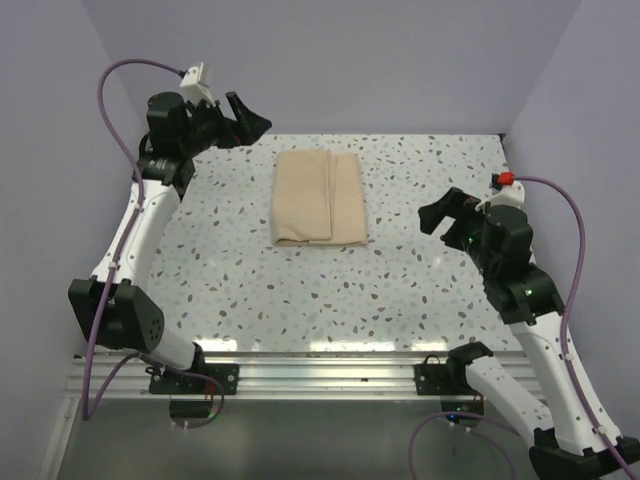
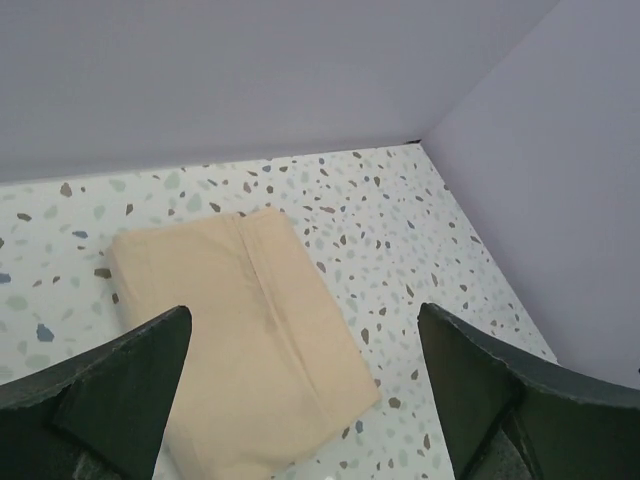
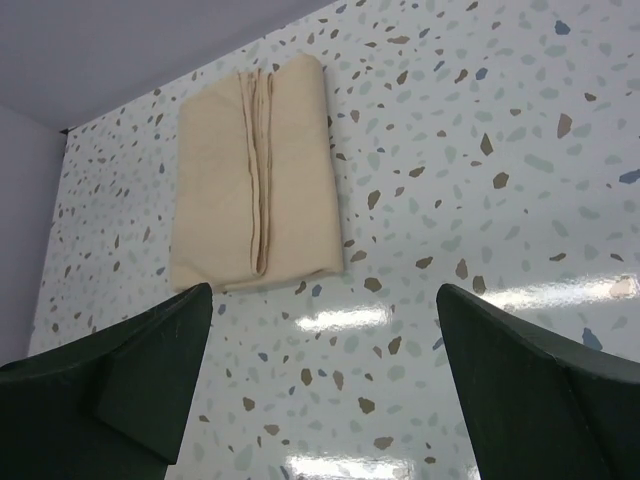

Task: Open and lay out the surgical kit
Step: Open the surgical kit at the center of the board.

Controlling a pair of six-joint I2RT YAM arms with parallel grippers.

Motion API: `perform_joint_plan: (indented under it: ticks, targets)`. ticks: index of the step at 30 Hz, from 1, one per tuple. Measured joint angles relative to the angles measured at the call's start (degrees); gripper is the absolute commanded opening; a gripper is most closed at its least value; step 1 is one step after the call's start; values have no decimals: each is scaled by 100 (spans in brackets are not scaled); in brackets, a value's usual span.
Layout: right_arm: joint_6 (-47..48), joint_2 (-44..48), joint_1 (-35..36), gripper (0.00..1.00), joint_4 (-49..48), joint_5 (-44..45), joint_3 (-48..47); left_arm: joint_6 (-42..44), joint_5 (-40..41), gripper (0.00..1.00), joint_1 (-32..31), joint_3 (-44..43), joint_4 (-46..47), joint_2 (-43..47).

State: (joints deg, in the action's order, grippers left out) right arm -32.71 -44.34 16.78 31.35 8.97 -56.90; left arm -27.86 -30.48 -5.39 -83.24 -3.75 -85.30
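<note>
The surgical kit (image 1: 320, 197) lies folded shut as a beige cloth bundle at the back middle of the speckled table; whatever it wraps is hidden inside. The bundle (image 2: 240, 340) fills the lower left of the left wrist view, and in the right wrist view the same bundle (image 3: 255, 170) sits near the top with its folded edges showing. My left gripper (image 1: 250, 120) hovers open above the table's back left, left of the kit. My right gripper (image 1: 445, 212) hangs open to the right of the kit, apart from it. Neither holds anything.
Lavender walls (image 1: 330, 60) close in the table at the back and both sides. A metal rail (image 1: 320, 370) with the arm bases runs along the near edge. Purple cables (image 1: 110, 110) loop off each arm.
</note>
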Motion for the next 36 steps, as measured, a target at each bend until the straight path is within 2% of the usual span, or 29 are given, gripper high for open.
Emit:
perform_joint_plan:
  ticks: [2,4,5,7,9,10,11,12,13,14,16,18,19,20,22,27,29,30,32,36]
  targets:
    - [39,109,0,98,76,35,-2,26,269,100,-85,-442,-625,-127]
    - [61,166,0,98,142,48,-13,-275,315,100,-188,-584,-463,-35]
    - [63,166,0,99,164,48,-20,-538,223,100,-236,-267,26,195]
    - [57,114,0,99,181,46,-35,-1360,-31,100,-313,1117,1687,752]
    - [55,20,0,99,227,28,-72,-2006,-498,100,-369,1904,2291,813]
    - [55,-15,0,98,269,24,-107,-2052,-645,100,-442,1860,2173,472]
    - [52,-70,7,99,310,13,-142,-1895,-581,100,-584,1517,1705,0]
    - [46,-103,4,98,348,-4,-155,-1672,-149,100,-778,1012,1051,-566]
    - [33,-105,4,98,411,-39,-155,-1390,472,100,-1047,461,302,-1062]
    - [24,-83,4,99,479,-83,-153,-1088,1182,100,-1410,-308,-739,-1561]
    - [0,31,9,98,518,-114,-98,-444,2682,100,-2258,-2048,-2238,-2465]
    - [-42,201,9,98,522,-116,22,48,4022,100,-3095,-3585,-2992,-3108]
    - [-55,260,9,99,529,-116,87,208,4557,95,-3449,-3683,-2924,-3101]
    - [-66,310,9,98,538,-114,140,356,4763,89,-3733,-3532,-2977,-2922]
    - [-68,354,9,98,557,-107,166,369,4723,79,-3919,-3182,-3206,-2653]
    - [-11,308,9,98,730,-85,151,192,4824,79,-3254,-2682,-3613,-2802]
    - [-7,332,9,98,824,-72,166,203,5128,73,-3187,-2999,-3987,-3220]
    - [-7,372,9,99,839,-61,190,205,5270,68,-3230,-3281,-4155,-3495]
    - [-7,476,9,99,866,-37,219,214,5488,68,-3397,-3790,-4398,-4013]
    - [26,597,9,99,916,66,225,214,5580,65,-3762,-3580,-4520,-4249]
